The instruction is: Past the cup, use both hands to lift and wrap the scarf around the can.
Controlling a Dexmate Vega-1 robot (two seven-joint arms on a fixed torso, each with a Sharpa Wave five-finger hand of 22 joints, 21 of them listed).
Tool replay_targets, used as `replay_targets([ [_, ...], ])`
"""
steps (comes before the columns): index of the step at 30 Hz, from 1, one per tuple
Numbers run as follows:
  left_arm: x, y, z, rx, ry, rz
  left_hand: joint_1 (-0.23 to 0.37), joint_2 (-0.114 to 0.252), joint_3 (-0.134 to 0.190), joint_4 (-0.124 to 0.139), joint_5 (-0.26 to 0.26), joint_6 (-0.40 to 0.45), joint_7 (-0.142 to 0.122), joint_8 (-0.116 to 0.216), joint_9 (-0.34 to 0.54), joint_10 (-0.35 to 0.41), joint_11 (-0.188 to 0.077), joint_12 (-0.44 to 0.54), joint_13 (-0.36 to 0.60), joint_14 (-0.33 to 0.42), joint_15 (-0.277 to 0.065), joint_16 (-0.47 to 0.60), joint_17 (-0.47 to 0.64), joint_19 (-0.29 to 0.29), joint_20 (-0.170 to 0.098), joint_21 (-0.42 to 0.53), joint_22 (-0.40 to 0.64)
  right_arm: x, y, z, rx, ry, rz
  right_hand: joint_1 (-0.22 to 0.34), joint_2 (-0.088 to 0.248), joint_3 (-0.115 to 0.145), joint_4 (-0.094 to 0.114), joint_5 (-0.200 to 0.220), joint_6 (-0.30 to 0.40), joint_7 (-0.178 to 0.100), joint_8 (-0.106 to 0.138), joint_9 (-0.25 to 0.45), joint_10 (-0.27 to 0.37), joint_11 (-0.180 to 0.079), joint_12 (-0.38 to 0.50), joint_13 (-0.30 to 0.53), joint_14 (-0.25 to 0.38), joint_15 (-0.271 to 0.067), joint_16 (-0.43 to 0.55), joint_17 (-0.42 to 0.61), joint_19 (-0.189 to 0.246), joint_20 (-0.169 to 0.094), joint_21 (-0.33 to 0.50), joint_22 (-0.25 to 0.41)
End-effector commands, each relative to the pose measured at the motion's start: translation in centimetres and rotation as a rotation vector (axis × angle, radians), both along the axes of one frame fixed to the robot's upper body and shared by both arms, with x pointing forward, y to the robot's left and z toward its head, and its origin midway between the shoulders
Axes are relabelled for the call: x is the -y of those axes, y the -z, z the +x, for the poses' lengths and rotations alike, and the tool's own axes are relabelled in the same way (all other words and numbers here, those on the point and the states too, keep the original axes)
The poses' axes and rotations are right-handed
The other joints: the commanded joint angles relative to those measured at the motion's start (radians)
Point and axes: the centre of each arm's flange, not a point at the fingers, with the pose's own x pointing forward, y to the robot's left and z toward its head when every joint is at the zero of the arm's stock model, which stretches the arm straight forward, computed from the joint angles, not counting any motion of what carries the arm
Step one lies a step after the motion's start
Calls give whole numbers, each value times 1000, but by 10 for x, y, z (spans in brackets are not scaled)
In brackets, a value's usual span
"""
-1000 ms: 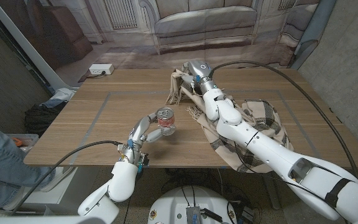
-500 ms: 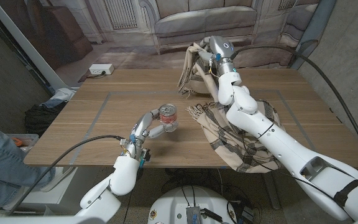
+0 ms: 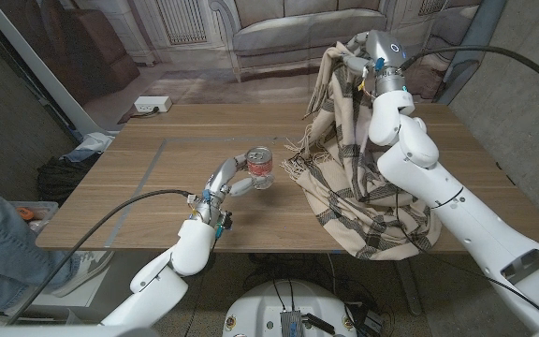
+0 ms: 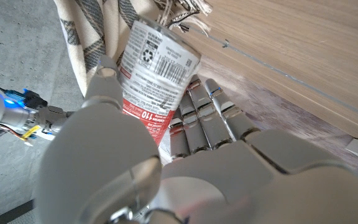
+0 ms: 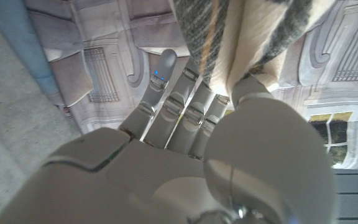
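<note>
- Beige plaid scarf (image 3: 363, 150) now hangs in a tall drape from the right hand (image 3: 371, 54), which has climbed well above the surface (image 3: 138, 187) over the past second; a second ago the same end was bunched low, near the far edge.
- Fingers (image 5: 191, 106) of the right hand are clenched on the gathered cloth, the fabric passing between them and the thumb in the right wrist view.
- Much of the scarf's length is still heaped on the near right of the surface and spills over its front edge.
- Red and white can (image 3: 261, 167) is held in the left hand (image 3: 225, 183), fingers (image 4: 197, 112) wrapped round its side; it has shifted a little toward the scarf and sits just beside the fringe.
- With cloth raised and can brought close, the lift looks done; my judgement is that the wrap itself is not yet begun, since no fabric encircles the can.
</note>
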Motion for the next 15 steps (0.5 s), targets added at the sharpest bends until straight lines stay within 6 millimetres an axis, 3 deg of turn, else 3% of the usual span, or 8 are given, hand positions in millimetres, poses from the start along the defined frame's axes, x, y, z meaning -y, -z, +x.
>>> replay_targets([
  [1, 18, -45, 25, 5, 101, -35, 125, 158, 155, 147, 5, 348, -69, 9, 4, 130, -111, 11, 6, 19, -65, 4, 1, 13, -20, 12, 1, 59, 7, -54, -35, 56, 71, 8, -1, -1, 4, 6, 17, -10, 0, 3, 7, 0, -8, -3, -3, -12, -3, -2, -7, -142, 1, 2],
  [9, 37, -78, 42, -6, 161, -104, 126, 157, 159, 146, 4, 350, -66, 9, 5, 137, -113, 14, 10, 30, -63, 4, 1, 20, -20, 15, 2, 95, 20, -86, -58, 27, 92, 9, -3, -6, 5, 8, 21, -10, -4, 1, 16, 1, -8, -4, -1, -12, -3, -7, -8, -143, 2, 2],
  [15, 58, -102, 60, -63, 172, -85, 125, 158, 162, 146, 4, 353, -58, 10, 6, 138, -108, 14, 13, 42, -63, 5, 1, 23, -19, 16, 3, 108, 26, -100, -116, -46, 99, 13, -4, -8, 3, 10, 26, -10, -4, 3, 19, 1, -8, -3, 4, -13, 0, -6, -6, -142, 3, 2],
])
